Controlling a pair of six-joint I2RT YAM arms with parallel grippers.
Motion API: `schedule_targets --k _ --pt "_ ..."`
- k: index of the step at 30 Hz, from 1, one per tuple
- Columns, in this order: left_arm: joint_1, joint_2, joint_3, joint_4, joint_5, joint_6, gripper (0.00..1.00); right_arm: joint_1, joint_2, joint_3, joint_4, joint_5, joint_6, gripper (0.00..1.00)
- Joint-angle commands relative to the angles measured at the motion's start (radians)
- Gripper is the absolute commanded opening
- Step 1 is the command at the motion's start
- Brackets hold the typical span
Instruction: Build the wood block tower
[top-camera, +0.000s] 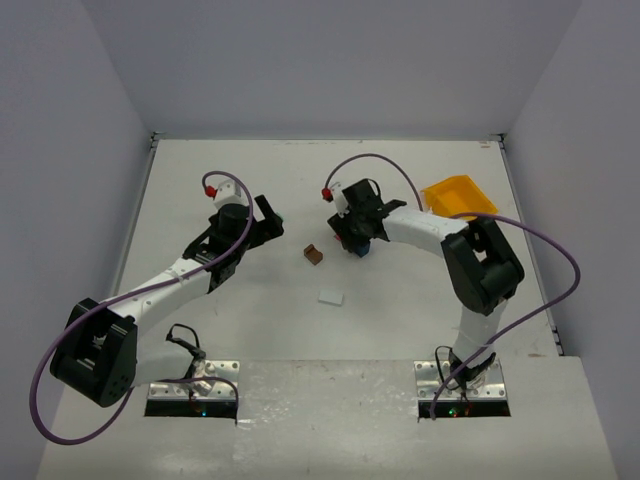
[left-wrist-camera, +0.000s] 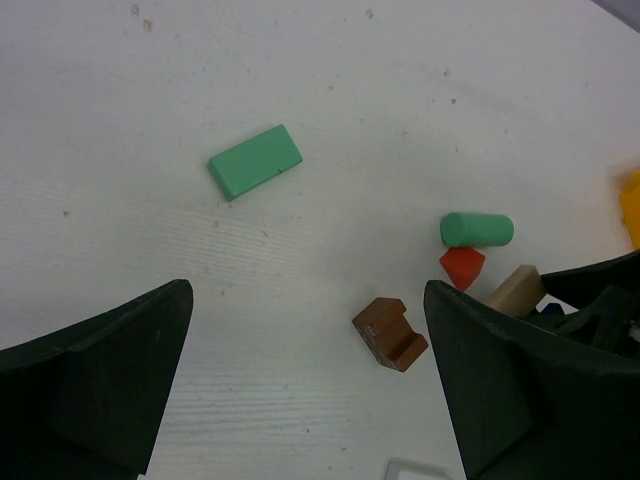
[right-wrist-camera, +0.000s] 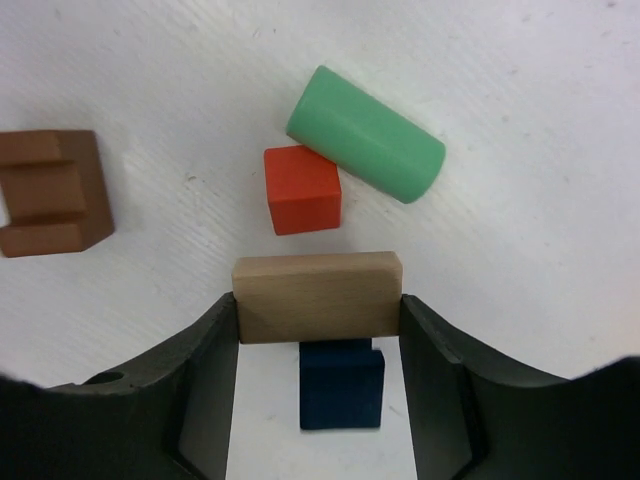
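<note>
Top external view: yellow bin (top-camera: 458, 195) stands just behind the right arm, its contents not discernible. Right gripper (right-wrist-camera: 320, 315) clamps a plain wood block (right-wrist-camera: 317, 296) by its ends, with a blue block (right-wrist-camera: 341, 383) between the fingers; a red cube (right-wrist-camera: 302, 188) and a green cylinder (right-wrist-camera: 366, 133) lie just ahead, and a brown notched block (right-wrist-camera: 50, 190) lies apart. Left gripper (left-wrist-camera: 310, 380) gapes wide, holding nothing, near the mint slab (left-wrist-camera: 254, 161).

A robotics lab cell: a white table (top-camera: 400, 320) boxed in by plain pale walls (top-camera: 330, 60), a left arm (top-camera: 170, 278) and right arm (top-camera: 480, 265) bolted to metal plates (top-camera: 192, 395) at its near edge, purple cables (top-camera: 372, 156) looping loose, small blocks (left-wrist-camera: 255, 162) and a yellow bin (top-camera: 455, 195) on top.
</note>
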Motion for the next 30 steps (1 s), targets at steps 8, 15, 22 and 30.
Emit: schedule_targets --k 8,15,22,30 --pt "0.009 -0.074 -0.016 0.021 0.011 -0.006 1.0 0.011 -0.335 -0.066 0.02 0.084 0.214 0.27" --pt "0.009 -0.104 -0.023 0.024 -0.01 -0.008 1.0 0.068 -0.589 -0.336 -0.094 0.224 0.536 0.25" --pt "0.009 -0.121 -0.03 0.017 -0.021 -0.01 1.0 0.189 -0.633 -0.466 -0.142 0.207 0.854 0.24" --pt "0.009 -0.162 -0.049 0.014 -0.046 -0.014 1.0 0.301 -0.488 -0.483 -0.084 0.271 1.021 0.25"
